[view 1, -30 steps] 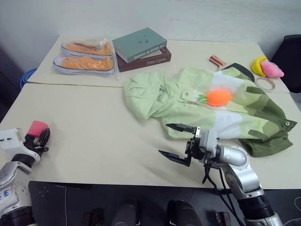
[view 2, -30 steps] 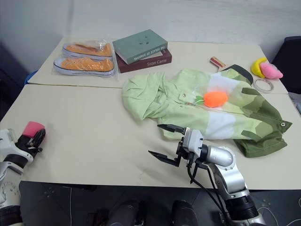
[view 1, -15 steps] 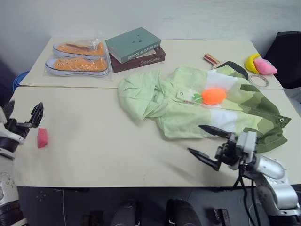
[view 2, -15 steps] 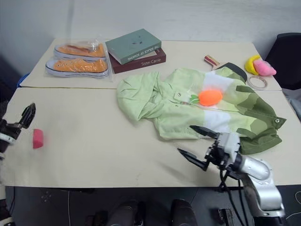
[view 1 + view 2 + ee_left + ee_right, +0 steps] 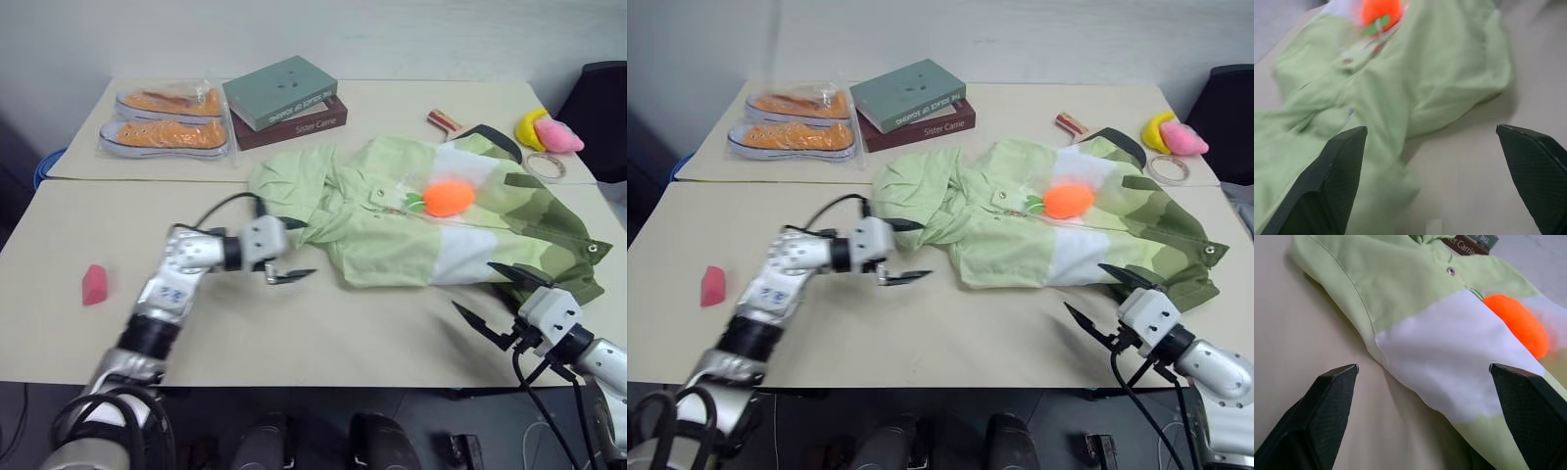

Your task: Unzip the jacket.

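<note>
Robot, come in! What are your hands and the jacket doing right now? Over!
Left gripper open at the jacket's hood edge. Right gripper open near the hem. Jacket flat, untouched. Nothing blocking.

Even, soft overhead light; faint shadows under the pale lime green fabric jacket [image 5: 431,220]; the left wrist view is motion-blurred.

Matt cloth jacket [image 5: 431,225], seemingly fuzzy charm [image 5: 450,199]

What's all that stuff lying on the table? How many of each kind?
Jackets: 1, the jacket
Books: 2, green book on brown book
Bagged orange shoes: 2
Pink block: 1
Tape ring: 1
Yellow-and-pink toy: 1
Small striped item: 1
Total: 9
</note>
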Tool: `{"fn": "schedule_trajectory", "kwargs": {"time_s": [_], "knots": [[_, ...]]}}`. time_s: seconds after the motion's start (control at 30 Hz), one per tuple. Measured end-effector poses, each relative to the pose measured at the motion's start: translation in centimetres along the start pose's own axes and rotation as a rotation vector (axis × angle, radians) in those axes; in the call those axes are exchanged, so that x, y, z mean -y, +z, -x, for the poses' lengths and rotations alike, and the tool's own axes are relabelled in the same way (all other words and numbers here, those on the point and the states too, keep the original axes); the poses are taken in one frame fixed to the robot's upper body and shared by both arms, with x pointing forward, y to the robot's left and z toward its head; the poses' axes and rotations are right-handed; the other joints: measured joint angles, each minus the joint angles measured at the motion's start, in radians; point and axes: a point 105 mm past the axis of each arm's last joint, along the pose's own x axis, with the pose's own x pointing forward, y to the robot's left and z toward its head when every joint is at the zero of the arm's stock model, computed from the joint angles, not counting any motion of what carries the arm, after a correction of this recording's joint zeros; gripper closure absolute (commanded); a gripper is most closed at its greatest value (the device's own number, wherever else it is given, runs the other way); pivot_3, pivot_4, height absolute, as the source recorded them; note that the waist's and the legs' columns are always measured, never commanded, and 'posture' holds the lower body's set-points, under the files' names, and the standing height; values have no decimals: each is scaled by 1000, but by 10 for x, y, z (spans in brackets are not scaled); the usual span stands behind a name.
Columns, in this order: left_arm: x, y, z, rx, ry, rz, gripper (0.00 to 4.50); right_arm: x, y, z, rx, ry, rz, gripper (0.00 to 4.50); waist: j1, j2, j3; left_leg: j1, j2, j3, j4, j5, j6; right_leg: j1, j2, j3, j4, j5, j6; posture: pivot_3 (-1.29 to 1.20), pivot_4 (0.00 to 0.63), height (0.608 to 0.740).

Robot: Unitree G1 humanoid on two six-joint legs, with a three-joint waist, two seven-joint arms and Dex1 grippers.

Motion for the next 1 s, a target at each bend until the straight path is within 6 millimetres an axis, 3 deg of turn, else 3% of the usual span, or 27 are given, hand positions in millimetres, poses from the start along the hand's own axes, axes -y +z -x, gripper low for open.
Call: {"fn": "schedule_trajectory", "kwargs": {"time_s": [0.1,0.2,0.4,0.5,0.67,0.87,1.0], "knots": [[15,-9,-34,-23,-92,-5,39,2,1,7,12,-58,-3,0,2,-2,1,0,0,-1,0,1,1,1,0,0,-2,1,1,0,150,740],[6,-11,-50,-44,-81,-42,222,0,3,14,44,-121,-64,0,2,-3,2,0,0,-1,2,1,2,2,-2,0,-4,1,2,0,150,740],[0,-9,-81,-22,-8,8,1910,-7,14,20,112,-170,-140,0,5,-3,2,-2,-1,-5,2,1,3,2,-6,1,-5,2,3,0,150,740],[-1,-10,-85,-21,6,19,2947,-8,17,21,122,-180,-145,0,3,-3,2,-4,-1,-6,2,1,3,1,-5,0,-4,2,3,0,150,740],[-6,-20,-73,-12,66,85,4491,-9,19,21,143,-189,-165,0,-4,-3,2,-4,-1,-6,2,1,3,1,-4,-3,-3,2,3,0,150,740],[5,-34,-25,18,119,150,4491,-15,26,13,171,-110,-232,0,-27,-2,2,-3,0,-8,2,1,2,2,-6,0,-3,2,3,0,150,740],[45,-34,26,-14,69,236,4491,-9,27,12,153,-50,-261,0,-39,-2,2,-2,0,-13,2,1,1,3,-6,3,-3,2,3,0,150,740]]}}
